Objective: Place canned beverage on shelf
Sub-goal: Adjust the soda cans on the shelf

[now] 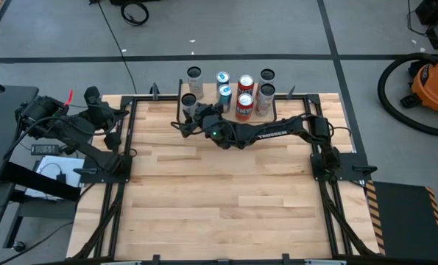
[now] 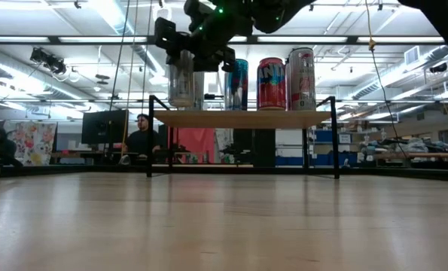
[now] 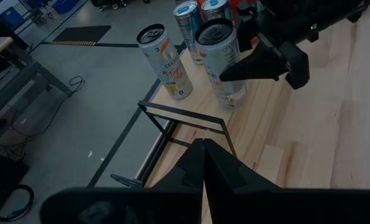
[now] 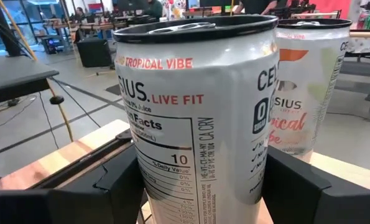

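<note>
The shelf, a light-wood board on thin black legs, stands at the table's far middle edge and carries several cans. A white canned beverage stands upright at the shelf's left end, with its bottom at the board. My right gripper reaches across from the table's right and is shut on this can. My left gripper is shut on nothing and hangs over the table's far left corner. My right gripper pinches the white can between its two fingers, one finger on each side of the can's wall, at about mid-height. The fingers come in about level from the table's right and near side. The can stays upright, with its base at the shelf board.
A second white can stands just behind the held one. Blue, red and white-pink cans fill the shelf to its right. The wooden tabletop lies bare in front. A person sits beyond the table.
</note>
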Controlling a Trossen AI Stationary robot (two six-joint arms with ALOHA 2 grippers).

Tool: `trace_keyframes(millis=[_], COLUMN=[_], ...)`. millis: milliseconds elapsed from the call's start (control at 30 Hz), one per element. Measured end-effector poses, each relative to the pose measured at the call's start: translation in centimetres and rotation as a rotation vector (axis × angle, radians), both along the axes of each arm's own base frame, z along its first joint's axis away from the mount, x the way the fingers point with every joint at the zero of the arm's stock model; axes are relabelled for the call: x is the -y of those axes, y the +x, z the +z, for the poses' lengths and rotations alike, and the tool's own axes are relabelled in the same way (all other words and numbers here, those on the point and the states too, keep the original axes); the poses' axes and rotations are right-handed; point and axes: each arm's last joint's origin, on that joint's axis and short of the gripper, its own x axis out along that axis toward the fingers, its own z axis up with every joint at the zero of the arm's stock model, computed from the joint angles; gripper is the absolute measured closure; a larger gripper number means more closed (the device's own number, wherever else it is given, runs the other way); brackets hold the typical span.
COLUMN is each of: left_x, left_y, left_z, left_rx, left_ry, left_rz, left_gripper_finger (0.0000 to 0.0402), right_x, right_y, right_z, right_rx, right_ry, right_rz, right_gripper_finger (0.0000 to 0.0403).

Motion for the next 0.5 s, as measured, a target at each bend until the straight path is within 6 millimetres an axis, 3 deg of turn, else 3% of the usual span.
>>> trace_keyframes(millis=[267, 500], left_x=[0.0, 0.0], left_y=[0.0, 0.0], left_z=[0.0, 0.0], left_rx=[0.001, 0.002], left_ry=[-0.002, -0.002], left_rz=[0.001, 0.002], left_gripper_finger=[0.0395, 0.0395], right_x=[1.4, 1.4], right_y=[-0.2, -0.1], right_z=[0.0, 0.0], right_rx=[0.052, 0.079], right_ry=[0.037, 0.071], right_rz=[-0.036, 0.001], right_gripper_finger=[0.0123, 0.0121])
